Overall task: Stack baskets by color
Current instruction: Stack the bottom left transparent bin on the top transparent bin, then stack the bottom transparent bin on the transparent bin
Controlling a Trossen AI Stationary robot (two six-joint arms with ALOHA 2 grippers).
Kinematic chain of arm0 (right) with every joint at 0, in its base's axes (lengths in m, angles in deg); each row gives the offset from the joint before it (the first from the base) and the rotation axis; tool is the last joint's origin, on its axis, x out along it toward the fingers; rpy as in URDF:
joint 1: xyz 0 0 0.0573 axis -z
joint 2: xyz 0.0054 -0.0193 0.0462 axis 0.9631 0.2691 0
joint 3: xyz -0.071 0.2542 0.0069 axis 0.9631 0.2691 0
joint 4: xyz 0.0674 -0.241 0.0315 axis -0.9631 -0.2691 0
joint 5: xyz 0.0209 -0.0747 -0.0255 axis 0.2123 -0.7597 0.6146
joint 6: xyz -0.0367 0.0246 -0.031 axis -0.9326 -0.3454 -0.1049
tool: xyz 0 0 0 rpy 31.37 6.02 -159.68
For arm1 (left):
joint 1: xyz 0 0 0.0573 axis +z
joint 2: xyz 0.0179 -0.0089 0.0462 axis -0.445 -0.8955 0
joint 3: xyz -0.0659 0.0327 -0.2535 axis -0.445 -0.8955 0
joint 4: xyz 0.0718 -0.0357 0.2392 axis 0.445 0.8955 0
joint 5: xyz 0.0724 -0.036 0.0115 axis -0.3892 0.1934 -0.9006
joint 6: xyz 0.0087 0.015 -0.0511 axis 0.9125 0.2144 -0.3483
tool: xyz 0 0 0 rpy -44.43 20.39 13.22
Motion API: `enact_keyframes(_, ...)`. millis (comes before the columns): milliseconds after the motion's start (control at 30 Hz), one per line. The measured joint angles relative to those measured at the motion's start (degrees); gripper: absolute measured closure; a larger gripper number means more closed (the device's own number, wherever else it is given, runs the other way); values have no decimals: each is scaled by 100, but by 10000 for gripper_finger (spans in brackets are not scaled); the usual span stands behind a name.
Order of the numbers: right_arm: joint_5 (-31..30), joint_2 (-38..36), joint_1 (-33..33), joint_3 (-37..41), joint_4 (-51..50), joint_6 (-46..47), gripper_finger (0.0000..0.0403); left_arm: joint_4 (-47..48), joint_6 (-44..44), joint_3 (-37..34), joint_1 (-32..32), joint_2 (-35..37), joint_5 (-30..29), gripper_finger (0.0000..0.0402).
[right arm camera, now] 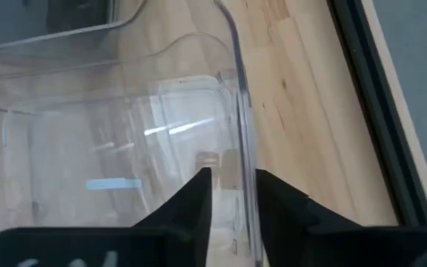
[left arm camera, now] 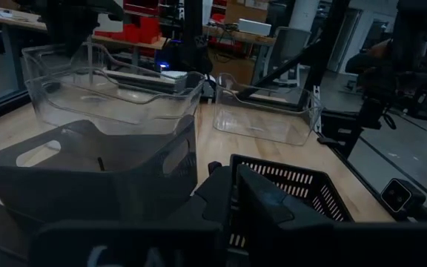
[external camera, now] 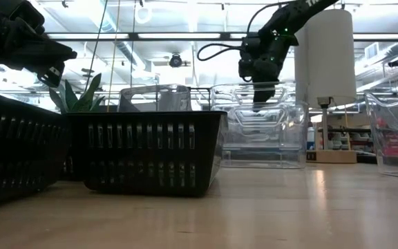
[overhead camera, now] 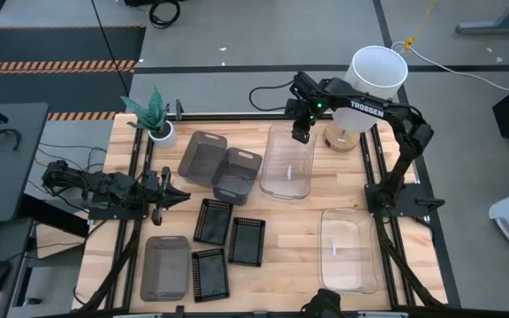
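Observation:
My right gripper hangs over the far end of a clear basket at the table's far middle, pointing steeply down. It is open, one finger on each side of that basket's far end wall. The low view shows two clear rims there, one nested in the other. A third clear basket rests on the table at the near right. Two grey baskets stand left of the stack. Another grey one lies near left. Three black baskets lie between. My left gripper waits shut at the left edge. My right gripper has one finger inside the clear basket and the other outside its far end wall, coming from above. A gap shows between the inner finger and the wall. Whether the outer finger touches the wall, I cannot tell. The basket sits level in the stack.
A white cylindrical lamp on a wooden base stands just right of my right gripper at the far edge. A small potted plant stands at the far left corner. Bare wood shows between the black baskets and the near-right clear basket.

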Motion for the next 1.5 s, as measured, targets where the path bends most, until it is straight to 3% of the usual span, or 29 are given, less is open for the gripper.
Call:
enact_keyframes(300, -1189, 0, -495, -756, -740, 345, 258, 1, -1, 0, -1, 1, 1, 371)
enact_keyframes(600, -796, -9, -1415, -871, -1295, 920, 258, 0, 1, 0, 2, 0, 2, 373)
enact_keyframes(867, -1144, -11, -2443, -819, -2679, 1939, 258, 1, -1, 0, -1, 0, 1, 370)
enact_keyframes(1067, -1200, -321, -3222, -146, -2878, 2711, 261, 1, -1, 0, -1, 0, 0, 378)
enact_keyframes(1500, -1178, -2194, -4697, 2118, -1999, 5107, 292, -1, 0, 0, -1, 0, 1, 370)
